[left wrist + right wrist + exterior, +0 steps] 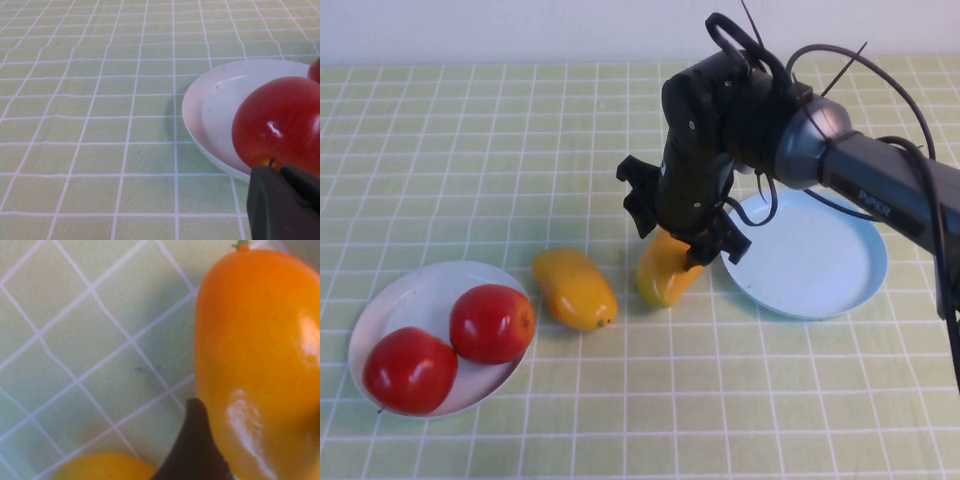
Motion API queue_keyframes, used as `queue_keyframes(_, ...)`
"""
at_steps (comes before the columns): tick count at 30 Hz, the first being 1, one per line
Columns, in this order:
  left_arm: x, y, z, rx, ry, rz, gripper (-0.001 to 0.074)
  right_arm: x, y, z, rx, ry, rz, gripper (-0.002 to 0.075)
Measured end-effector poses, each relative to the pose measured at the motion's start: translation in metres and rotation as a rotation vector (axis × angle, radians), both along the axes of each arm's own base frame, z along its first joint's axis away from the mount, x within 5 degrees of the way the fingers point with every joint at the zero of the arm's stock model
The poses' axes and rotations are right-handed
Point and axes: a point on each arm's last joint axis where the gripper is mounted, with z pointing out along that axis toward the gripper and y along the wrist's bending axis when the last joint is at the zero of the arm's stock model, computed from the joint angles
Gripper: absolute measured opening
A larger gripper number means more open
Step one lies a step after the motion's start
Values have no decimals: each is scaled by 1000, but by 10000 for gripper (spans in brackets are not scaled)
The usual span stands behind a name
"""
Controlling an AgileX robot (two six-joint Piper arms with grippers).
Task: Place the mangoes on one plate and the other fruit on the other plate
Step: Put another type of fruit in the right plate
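Note:
My right gripper [682, 236] reaches down over a yellow-orange mango [665, 272], which lies tilted just left of the light blue plate [820, 262]. The jaws straddle the mango, and one dark finger [195, 450] presses against its glossy side [260, 355]. A second mango [575, 290] lies on the cloth to the left, and its end [105, 467] shows in the right wrist view. Two red apples [492, 322] [410, 370] sit on the white plate [380, 300]. My left gripper [282, 174] is shut and empty, close in front of an apple [280, 125] on that plate [215, 110].
A green checked cloth [470, 150] covers the whole table. The blue plate holds nothing. Black cables loop off the right arm [880, 190] above the blue plate.

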Motion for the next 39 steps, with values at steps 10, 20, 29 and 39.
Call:
queue_keyframes(10, 0, 0, 0, 0, 0, 0, 1, 3, 6, -16, 16, 45, -5, 446)
queue_keyframes(20, 0, 0, 0, 0, 0, 0, 1, 4, 7, -19, -66, 5, 263, 459)
queue_keyframes(29, 0, 0, 0, 0, 0, 0, 1, 6, 11, -22, -78, -10, 372, 519)
queue_keyframes(39, 0, 0, 0, 0, 0, 0, 1, 7, 11, -22, -59, -3, 312, 509)
